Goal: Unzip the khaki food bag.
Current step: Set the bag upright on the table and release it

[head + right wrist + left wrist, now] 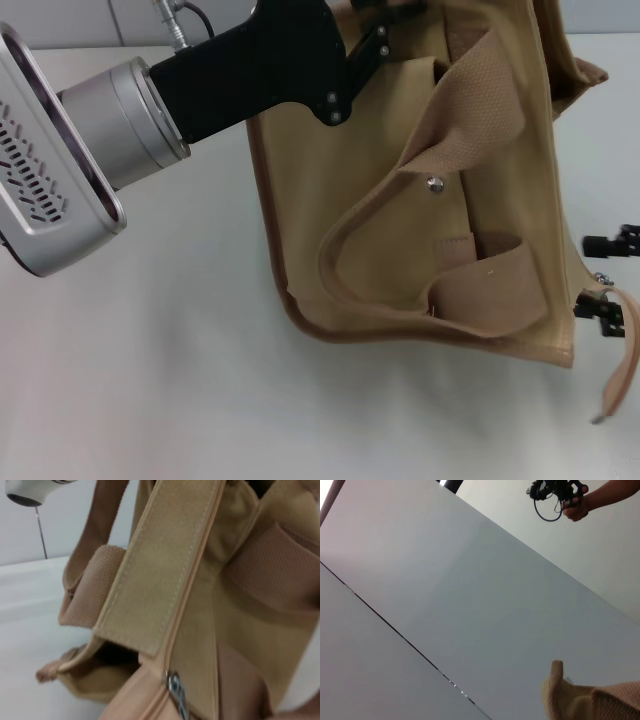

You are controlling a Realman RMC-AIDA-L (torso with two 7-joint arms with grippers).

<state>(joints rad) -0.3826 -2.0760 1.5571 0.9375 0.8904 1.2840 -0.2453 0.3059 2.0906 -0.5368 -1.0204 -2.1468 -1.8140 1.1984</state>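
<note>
I have the khaki food bag (400, 200) filling the centre and upper right of my head view, held up over the white bench (150, 380). My left end effector (375, 35) reaches in from the upper left to the bag's top edge; it is closed on the bag. My right end effector (610, 280) sits at the right edge beside the bag, grip unclear. The zipper slider (176, 690) shows in my right wrist view.
</note>
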